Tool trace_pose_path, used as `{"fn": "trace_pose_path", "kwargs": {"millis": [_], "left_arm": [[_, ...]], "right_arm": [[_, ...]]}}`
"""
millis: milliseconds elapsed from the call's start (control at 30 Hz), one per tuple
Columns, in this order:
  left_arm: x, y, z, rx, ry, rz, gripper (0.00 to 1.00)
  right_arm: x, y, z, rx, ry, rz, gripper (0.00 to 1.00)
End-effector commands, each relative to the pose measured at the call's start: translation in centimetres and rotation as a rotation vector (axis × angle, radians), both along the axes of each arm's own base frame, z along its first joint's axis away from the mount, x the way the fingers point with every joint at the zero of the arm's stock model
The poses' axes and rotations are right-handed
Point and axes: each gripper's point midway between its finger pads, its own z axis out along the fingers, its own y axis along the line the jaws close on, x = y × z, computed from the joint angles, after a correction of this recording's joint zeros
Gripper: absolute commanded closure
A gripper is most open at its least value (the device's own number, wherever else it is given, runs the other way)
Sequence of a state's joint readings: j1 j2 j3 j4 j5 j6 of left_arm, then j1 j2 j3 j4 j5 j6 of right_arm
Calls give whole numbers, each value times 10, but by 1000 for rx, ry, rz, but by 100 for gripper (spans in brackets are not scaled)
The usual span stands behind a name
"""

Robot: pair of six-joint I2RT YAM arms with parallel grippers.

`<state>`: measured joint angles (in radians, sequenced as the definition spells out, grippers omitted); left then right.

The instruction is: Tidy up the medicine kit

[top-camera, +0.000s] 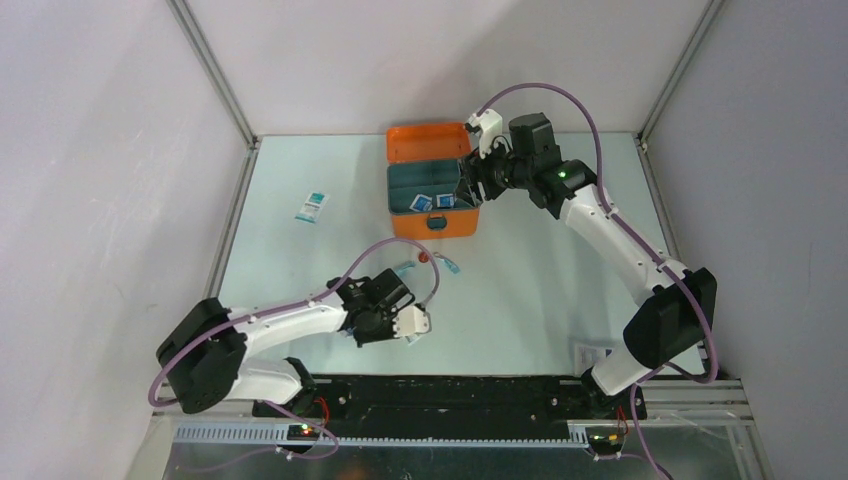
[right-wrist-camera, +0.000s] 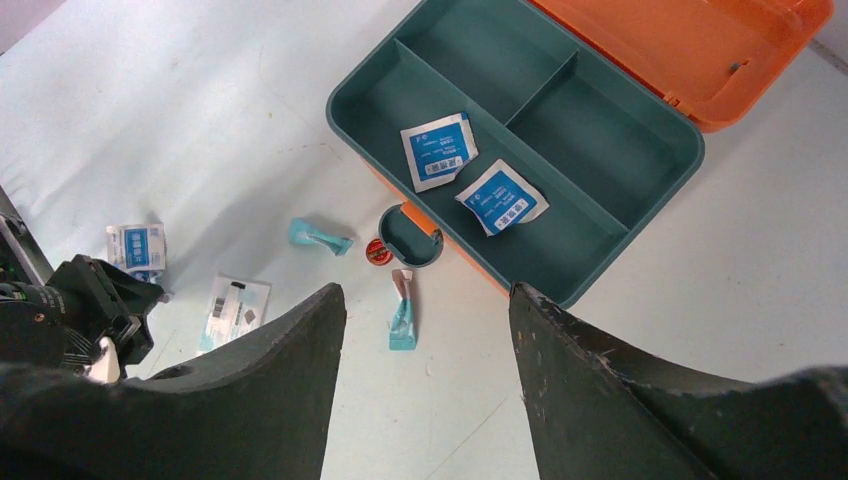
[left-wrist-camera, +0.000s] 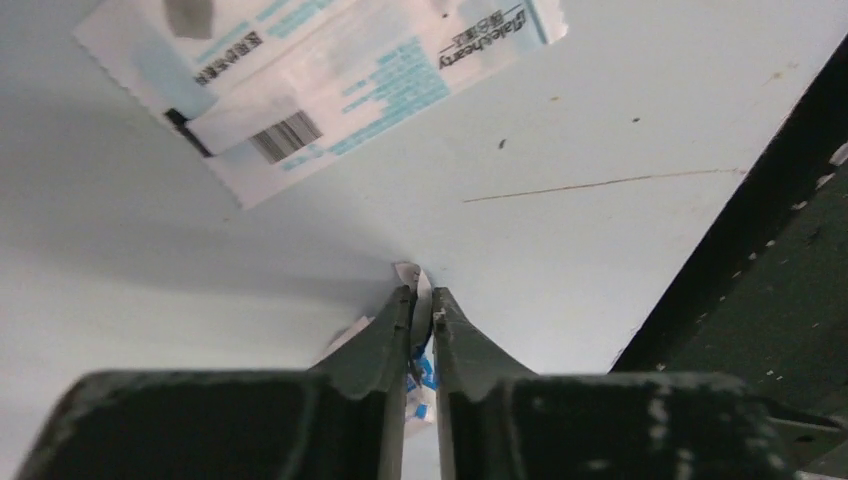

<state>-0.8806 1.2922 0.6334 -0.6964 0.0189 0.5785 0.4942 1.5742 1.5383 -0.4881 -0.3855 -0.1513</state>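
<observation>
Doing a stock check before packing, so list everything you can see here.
medicine kit: 1, orange, lid open, far centre of table
tray: 1, dark teal, inside kit
tray sachets: 2, blue-white, long front compartment
loose sachets: at least 2, white-blue, on table
held sachet: 1, blue-white, in left gripper
small tubes: 2, teal, before kit
round item: 1, red, between tubes
left gripper: 1, black, shut, near table edge
right gripper: 1, black, open, above kit

Pale table (top-camera: 530, 300) carried the open medicine kit (top-camera: 432, 222); before it lay teal sachets (right-wrist-camera: 402, 320), a red disc (right-wrist-camera: 378, 252), a barcode packet (right-wrist-camera: 236, 306) and, near the edge, a blue-printed packet (left-wrist-camera: 423, 375).
</observation>
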Motion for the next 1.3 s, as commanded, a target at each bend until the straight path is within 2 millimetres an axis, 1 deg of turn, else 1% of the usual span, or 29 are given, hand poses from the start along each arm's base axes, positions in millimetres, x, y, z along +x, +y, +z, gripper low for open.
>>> {"fn": "trace_pose_path", "kwargs": {"millis": [0, 33, 100, 200, 233, 267, 300, 367, 433, 467, 600, 633, 667, 700, 733, 767, 800, 833, 867, 900, 933, 967, 1000, 1033, 1067, 1100, 1133, 1167, 1267], "left_arm": [[22, -13, 25, -19, -84, 44, 89], [21, -13, 29, -19, -73, 41, 95], [24, -19, 43, -43, -78, 35, 99], [34, -34, 75, -121, -106, 32, 100], [30, -38, 81, -142, -84, 26, 100], [37, -46, 100, -189, -105, 30, 100], [34, -50, 108, -212, -81, 23, 100], [39, -63, 138, -296, -77, 26, 100], [52, -84, 183, -423, -106, 27, 100], [55, -90, 196, -476, -94, 31, 100], [89, -124, 265, -679, -143, 52, 100], [104, -136, 285, -747, -171, 84, 100], [113, -144, 289, -774, -171, 102, 100], [127, -154, 309, -853, -208, 136, 100], [138, -161, 311, -877, -222, 167, 100], [152, -169, 324, -942, -251, 217, 100], [165, -177, 321, -963, -240, 261, 100], [181, -181, 334, -1050, -229, 359, 100], [200, -181, 323, -1068, -201, 445, 100], [214, -186, 333, -1158, -166, 550, 100], [234, -185, 321, -1169, -148, 629, 100], [247, -187, 328, -1237, -136, 707, 100], [263, -188, 317, -1253, -100, 786, 100], [274, -190, 323, -1308, -113, 797, 100], [284, -194, 314, -1330, -70, 850, 100], [290, -200, 319, -1378, -61, 834, 100], [296, -205, 312, -1391, -27, 858, 100], [300, -209, 315, -1422, -26, 849, 100], [314, -217, 298, -1430, -2, 878, 100]], "right_arm": [[5, 1, 13, 24, -46, 1, 35], [5, 1, 13, 24, -47, 0, 35], [7, -1, 12, 24, -46, -4, 35], [9, -4, 13, 26, -48, -11, 35], [10, -6, 13, 26, -47, -18, 35], [11, -7, 13, 26, -46, -20, 35], [12, -11, 13, 28, -44, -29, 35], [16, -17, 13, 29, -43, -42, 35], [19, -25, 13, 32, -38, -59, 35], [22, -31, 12, 33, -31, -73, 35], [33, -51, 9, 38, -2, -137, 35], [36, -58, 8, 40, 2, -159, 35], [36, -62, 7, 47, 12, -178, 35], [39, -69, 8, 50, 11, -200, 35], [40, -72, 7, 56, 14, -214, 35], [41, -79, 11, 60, 6, -234, 35], [42, -83, 11, 62, 6, -246, 35], [42, -89, 15, 66, -5, -259, 35], [42, -92, 14, 66, -6, -268, 35], [42, -98, 18, 70, -17, -280, 35], [41, -100, 16, 69, -13, -286, 35], [41, -106, 19, 73, -22, -297, 35], [41, -108, 17, 73, -18, -301, 35], [41, -112, 20, 78, -27, -310, 35], [40, -114, 16, 78, -22, -311, 35], [40, -117, 18, 81, -27, -319, 35], [39, -119, 15, 81, -21, -319, 35], [39, -121, 16, 84, -25, -324, 35], [38, -128, 10, 89, -13, -333, 35]]}}
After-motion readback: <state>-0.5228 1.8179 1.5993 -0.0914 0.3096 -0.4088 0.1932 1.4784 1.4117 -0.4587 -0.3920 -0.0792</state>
